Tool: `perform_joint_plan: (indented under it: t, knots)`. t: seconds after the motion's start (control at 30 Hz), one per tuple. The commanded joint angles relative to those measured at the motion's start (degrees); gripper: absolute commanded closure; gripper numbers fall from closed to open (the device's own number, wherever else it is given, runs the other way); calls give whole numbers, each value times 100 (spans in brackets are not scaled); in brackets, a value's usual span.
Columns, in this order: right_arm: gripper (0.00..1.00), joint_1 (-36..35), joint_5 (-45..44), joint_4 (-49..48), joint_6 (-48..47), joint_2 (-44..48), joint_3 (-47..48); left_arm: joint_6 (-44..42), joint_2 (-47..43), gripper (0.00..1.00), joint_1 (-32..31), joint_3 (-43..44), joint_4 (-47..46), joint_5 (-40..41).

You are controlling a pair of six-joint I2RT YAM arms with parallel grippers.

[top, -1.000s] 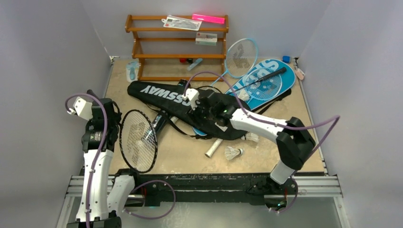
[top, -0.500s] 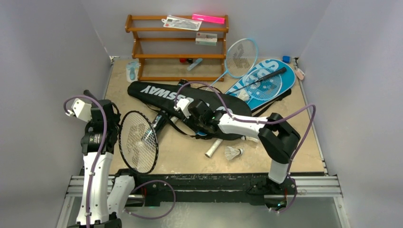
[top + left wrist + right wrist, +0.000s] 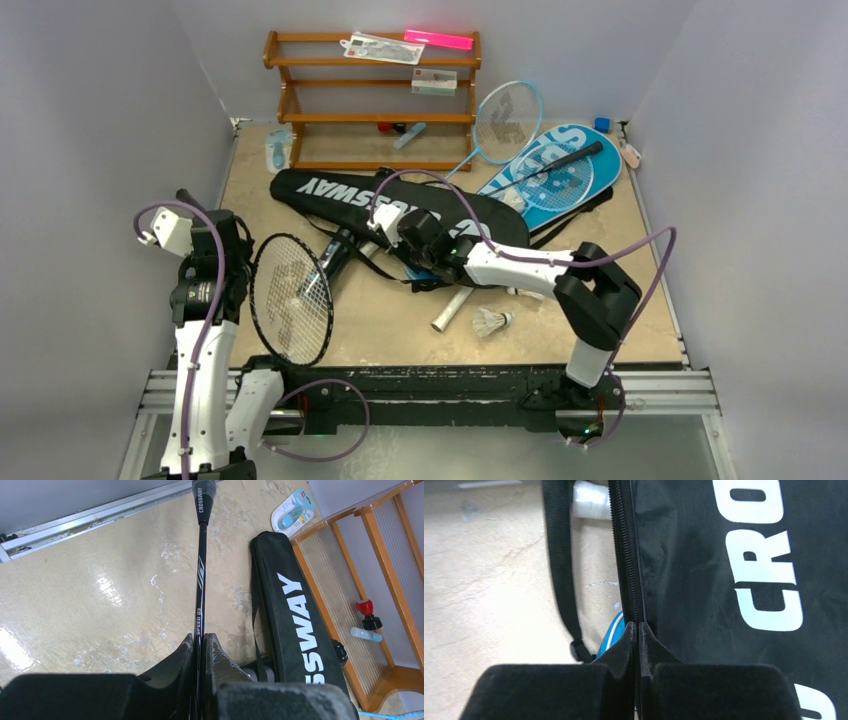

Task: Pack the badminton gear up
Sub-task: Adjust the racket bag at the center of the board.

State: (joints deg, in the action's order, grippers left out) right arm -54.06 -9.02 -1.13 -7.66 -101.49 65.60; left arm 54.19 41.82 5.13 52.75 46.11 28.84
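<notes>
Two pincers are clamped at this moment. Over the last second the right pincer [image 3: 638, 629] has come down and closed on the black "CROSSWAY" cover [image 3: 724, 580] at its near edge. It is now pinched tight on the zipper seam [image 3: 626, 555], with the cover's printed panel just to its right. The left pincer [image 3: 199, 641] stays closed on the shaft of the black racket [image 3: 200, 575], the cover lying just to its right on the surface [image 3: 100, 595]. The racket is outside the cover. The new grip on the zipper looks like preparation for opening the cover so the racket can go in.
</notes>
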Motion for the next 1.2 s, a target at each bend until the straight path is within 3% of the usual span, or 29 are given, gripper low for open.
perform_joint_plan:
  t: [0.0, 0.3, 0.57, 0.8, 1.17]
  knots:
    - [100, 11, 261, -272, 196, 450, -8, -101, -17, 100, 21, 180, -155, -29]
    - [100, 126, 568, -208, 573, 935, 86, -171, -70, 100, 24, 198, -126, -315]
    - [100, 385, 841, 94, 1189, 1143, 346, -293, 164, 100, 24, 29, -438, -1181]
    - [100, 536, 1218, 197, 1709, 1267, 419, -437, 360, 100, 24, -329, -1210, -3067]
    - [100, 920, 1868, 131, 2021, 748, 753, -187, 324, 100, 24, 937, 768, -3572]
